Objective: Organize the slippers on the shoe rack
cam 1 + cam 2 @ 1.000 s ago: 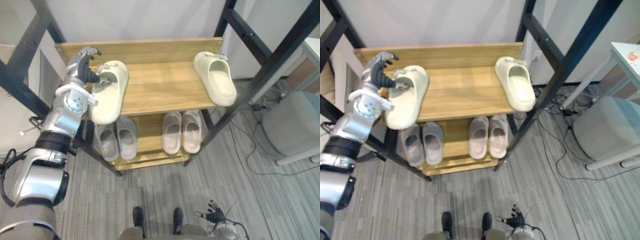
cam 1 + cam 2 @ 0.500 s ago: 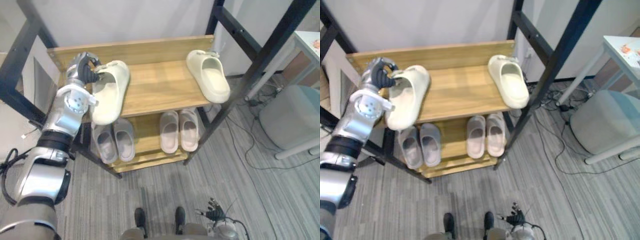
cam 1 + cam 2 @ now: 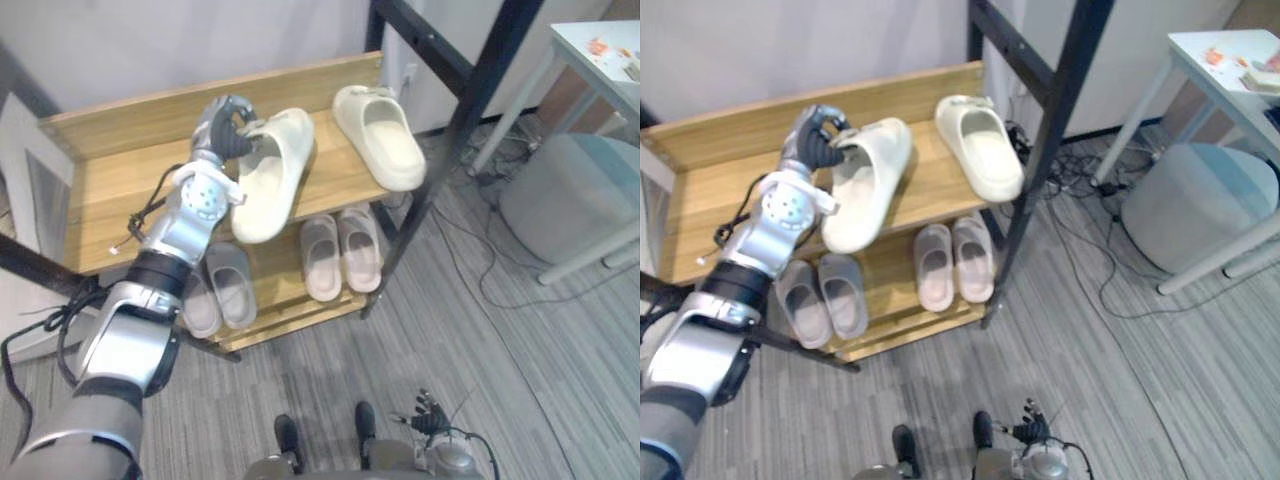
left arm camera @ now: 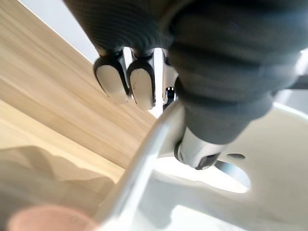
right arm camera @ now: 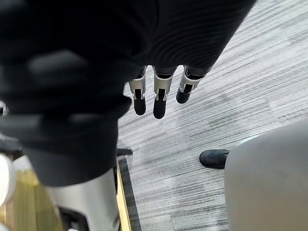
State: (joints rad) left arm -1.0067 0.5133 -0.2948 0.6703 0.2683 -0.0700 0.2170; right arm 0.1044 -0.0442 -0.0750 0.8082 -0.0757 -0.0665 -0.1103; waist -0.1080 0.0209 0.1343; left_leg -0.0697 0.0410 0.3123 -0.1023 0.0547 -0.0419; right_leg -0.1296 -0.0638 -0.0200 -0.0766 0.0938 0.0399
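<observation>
A cream slipper (image 3: 272, 180) lies lengthwise over the middle of the rack's wooden top shelf (image 3: 120, 190), its heel end past the front edge. My left hand (image 3: 222, 122) is shut on its toe strap. In the left wrist view the thumb (image 4: 211, 115) sits inside the slipper (image 4: 240, 197) and the fingers curl over the rim. The matching cream slipper (image 3: 382, 138) rests at the shelf's right end, a short gap away. My right hand (image 3: 428, 420) hangs low by the floor, its fingers (image 5: 159, 98) straight and holding nothing.
On the lower shelf stand a grey pair (image 3: 218, 295) and a pale pink pair (image 3: 342, 250). A black slanted frame post (image 3: 460, 110) runs by the rack's right end. A grey pouf (image 3: 570, 200) and a white table (image 3: 600, 40) stand to the right, with cables on the carpet.
My left hand has carried the cream slipper from the shelf's left end rightward to beside the other one. The camera has also swung, shifting the whole picture.
</observation>
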